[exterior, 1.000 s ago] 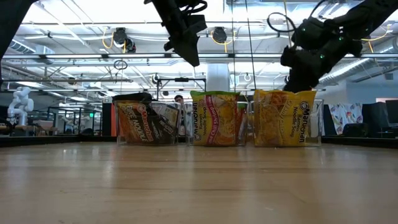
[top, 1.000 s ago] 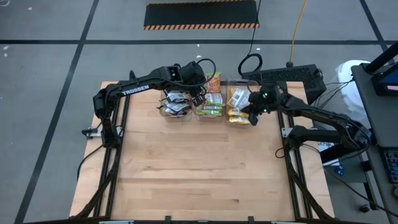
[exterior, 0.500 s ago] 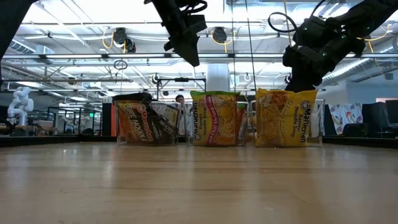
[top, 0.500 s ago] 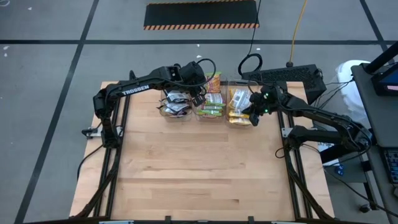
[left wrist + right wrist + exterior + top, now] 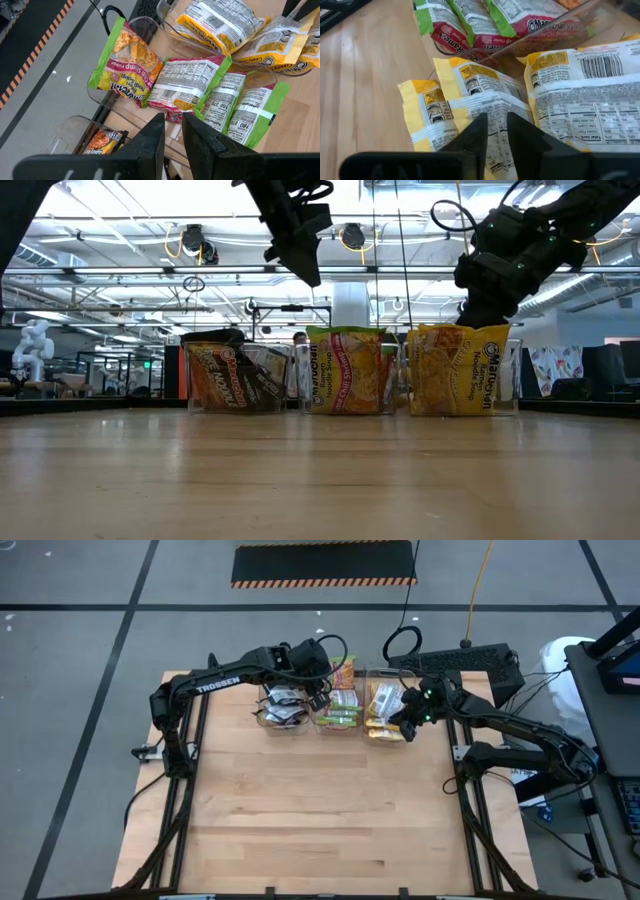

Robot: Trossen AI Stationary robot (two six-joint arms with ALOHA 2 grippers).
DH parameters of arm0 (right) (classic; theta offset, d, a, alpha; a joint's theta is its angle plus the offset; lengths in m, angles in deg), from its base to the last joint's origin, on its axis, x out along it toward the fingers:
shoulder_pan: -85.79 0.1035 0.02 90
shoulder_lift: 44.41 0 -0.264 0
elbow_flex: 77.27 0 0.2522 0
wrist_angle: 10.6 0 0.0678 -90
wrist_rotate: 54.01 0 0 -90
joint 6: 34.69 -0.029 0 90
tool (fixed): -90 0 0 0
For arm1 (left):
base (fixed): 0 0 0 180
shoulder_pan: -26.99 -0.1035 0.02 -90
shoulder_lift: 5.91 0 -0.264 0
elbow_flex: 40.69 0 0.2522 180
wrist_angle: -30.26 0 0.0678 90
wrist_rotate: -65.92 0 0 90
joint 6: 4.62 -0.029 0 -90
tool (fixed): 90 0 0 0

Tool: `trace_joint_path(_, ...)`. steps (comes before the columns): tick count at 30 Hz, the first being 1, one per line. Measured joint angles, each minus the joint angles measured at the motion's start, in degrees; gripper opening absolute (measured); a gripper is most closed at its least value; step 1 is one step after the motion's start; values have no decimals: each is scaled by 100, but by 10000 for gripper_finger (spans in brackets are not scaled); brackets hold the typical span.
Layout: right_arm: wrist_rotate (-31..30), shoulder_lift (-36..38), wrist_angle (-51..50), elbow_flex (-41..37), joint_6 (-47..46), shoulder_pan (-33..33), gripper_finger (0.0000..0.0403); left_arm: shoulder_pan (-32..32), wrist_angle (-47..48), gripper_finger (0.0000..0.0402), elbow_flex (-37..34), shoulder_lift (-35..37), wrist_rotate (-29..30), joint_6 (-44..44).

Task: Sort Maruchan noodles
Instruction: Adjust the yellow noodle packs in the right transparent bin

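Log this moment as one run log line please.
left gripper: above lime-green crinkly ramen packets, empty | right gripper: above yellow crinkly ramen packets, empty | packets sorted in clear plastic bins

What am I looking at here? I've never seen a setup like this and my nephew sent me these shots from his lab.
This is a two-armed robot at a wooden table, sorting ramen packets by colour. One picture looks straight down from above, one looks level across the tabletop, and two come from cameras on the arms' wrists.

Three clear bins stand in a row at the table's far edge. The black packets are in the left bin, the green and pink packets in the middle, and the yellow packets in the right.

The left gripper hangs above the left and middle bins, its fingers nearly closed on nothing. The right gripper is low at the yellow bin; its wrist camera shows narrowly parted fingers just over the yellow packets, gripping none.
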Motion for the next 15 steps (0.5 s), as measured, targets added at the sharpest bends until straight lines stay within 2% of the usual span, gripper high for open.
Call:
trace_joint_path(5, -92, 132, 194, -2, 30, 0, 88, 0, 2, 74, 0, 0, 0, 2)
trace_joint_path(11, -1124, 416, 266, 0, 78, -8, 98, 0, 2, 74, 0, 0, 0, 2)
trace_joint_path(15, -1367, 326, -148, -4, 509, -125, 98, 0, -3, 74, 0, 0, 0, 2)
